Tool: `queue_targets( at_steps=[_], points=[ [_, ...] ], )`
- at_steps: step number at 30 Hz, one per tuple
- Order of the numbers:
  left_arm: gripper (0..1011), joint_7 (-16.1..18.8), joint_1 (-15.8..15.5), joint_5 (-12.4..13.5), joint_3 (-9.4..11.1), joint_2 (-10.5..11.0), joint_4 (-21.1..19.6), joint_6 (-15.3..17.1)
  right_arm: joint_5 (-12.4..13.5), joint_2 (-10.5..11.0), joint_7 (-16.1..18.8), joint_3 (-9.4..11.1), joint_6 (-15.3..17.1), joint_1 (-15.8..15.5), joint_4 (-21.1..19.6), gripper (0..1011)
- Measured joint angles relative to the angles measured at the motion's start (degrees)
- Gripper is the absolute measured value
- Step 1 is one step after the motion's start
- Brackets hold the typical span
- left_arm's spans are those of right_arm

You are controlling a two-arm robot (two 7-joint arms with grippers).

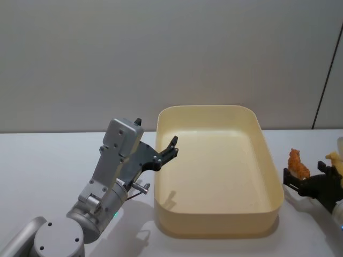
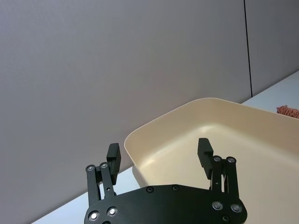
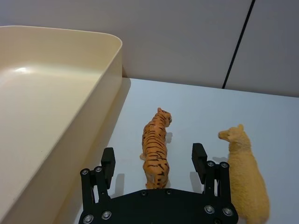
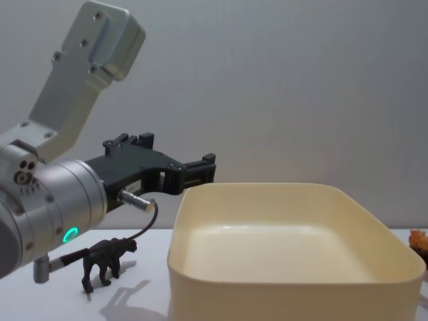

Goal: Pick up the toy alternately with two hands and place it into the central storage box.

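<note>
The central storage box (image 1: 214, 222) is a large cream-yellow tub in the middle of the table, with nothing inside. My left gripper (image 1: 172, 147) hovers open and empty at the box's left rim (image 2: 140, 135), fingers (image 2: 113, 156) pointing over it. My right gripper (image 3: 154, 158) is open low on the table to the right of the box (image 3: 110, 70). An orange striped tiger toy (image 3: 156, 149) stands between its fingers, which are apart from it. In the head view the right gripper (image 1: 304, 176) is at the right edge around the tiger (image 1: 298, 164).
A tan llama toy (image 3: 245, 177) stands just right of the tiger, close to the right gripper's outer finger (image 3: 199, 158). A small black animal toy (image 4: 103, 259) stands on the table left of the box (image 4: 287, 294), under the left arm. A grey wall runs behind the table.
</note>
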Motion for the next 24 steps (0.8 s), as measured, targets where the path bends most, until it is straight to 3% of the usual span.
queue_targets(
  at_steps=[9,14,17,24],
  points=[
    [1001,0.00,0.00,0.00,0.00,0.00,0.00,0.00,-2.03,-1.76,0.79,-1.02,-0.30,2.89,4.15,994],
    [1001,0.00,0.00,0.00,0.00,0.00,0.00,0.00,-2.69,-2.28,0.95,-1.28,-0.40,3.71,5.33,903],
    [1002,0.00,0.00,0.00,0.00,0.00,0.00,0.00,-3.08,-2.57,1.06,-1.44,-0.47,4.20,6.06,783],
    [1001,0.00,0.00,0.00,0.00,0.00,0.00,0.00,-3.47,-2.87,1.17,-1.62,-0.54,4.71,6.80,606]
  ],
)
